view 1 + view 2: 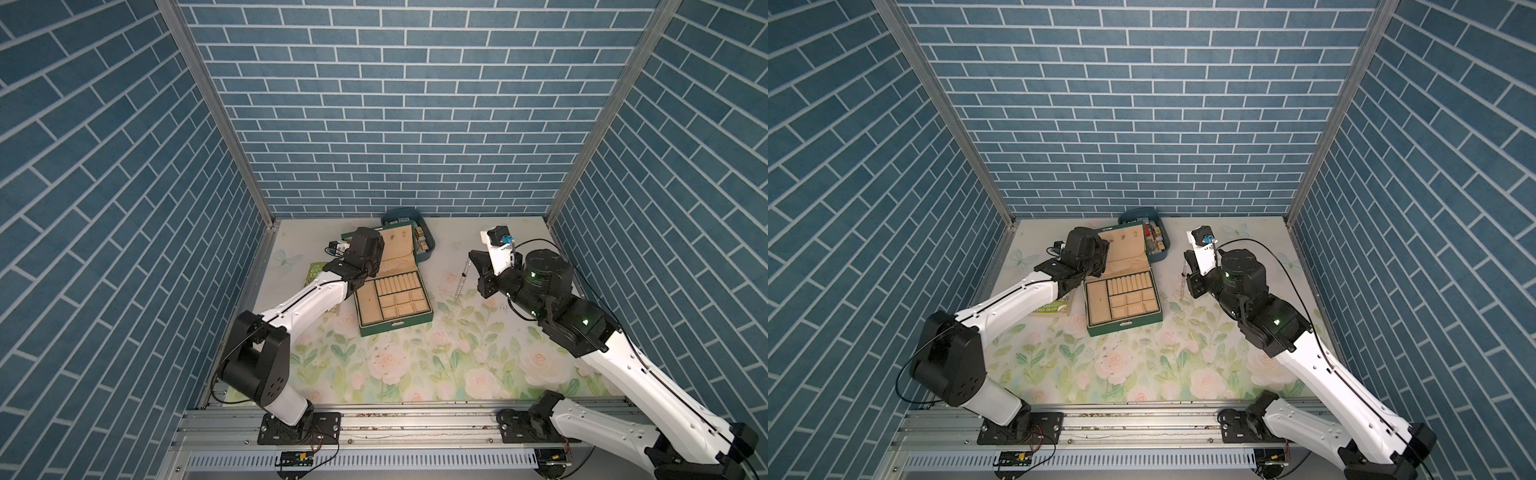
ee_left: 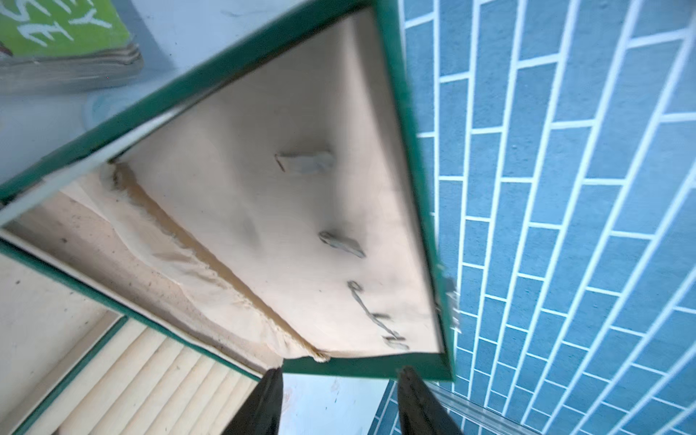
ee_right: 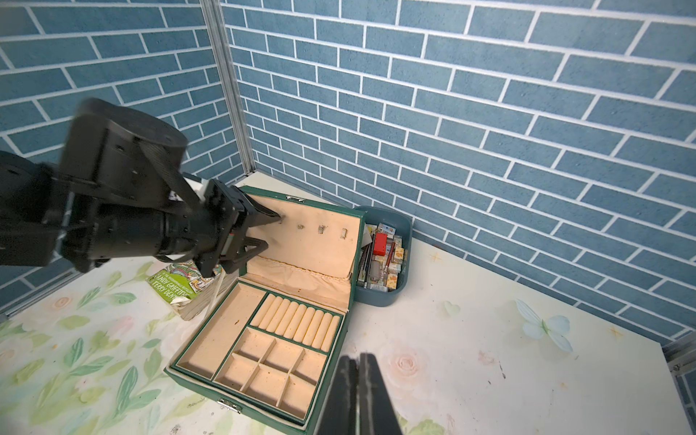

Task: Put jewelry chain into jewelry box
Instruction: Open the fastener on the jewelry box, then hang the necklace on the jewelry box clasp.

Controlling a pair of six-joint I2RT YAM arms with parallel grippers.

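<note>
1. The space is closed in on three sides by wall panels [image 1: 374, 104] printed with blue bricks and white mortar lines.
2. The panels are joined at the rear corners by grey metal posts [image 1: 217, 108].
3. The surface [image 1: 415, 361] is covered by a pale print of pink roses and green leaves.
4. Pale butterflies [image 3: 544, 325] are printed near its far edge, and small dark specks are scattered over it.
5. The near edge is bounded by a grey aluminium rail [image 1: 415, 419], and a slotted metal strip [image 1: 415, 459] is set below it.
6. The scene is lit evenly, and only soft shadows are cast.
</note>
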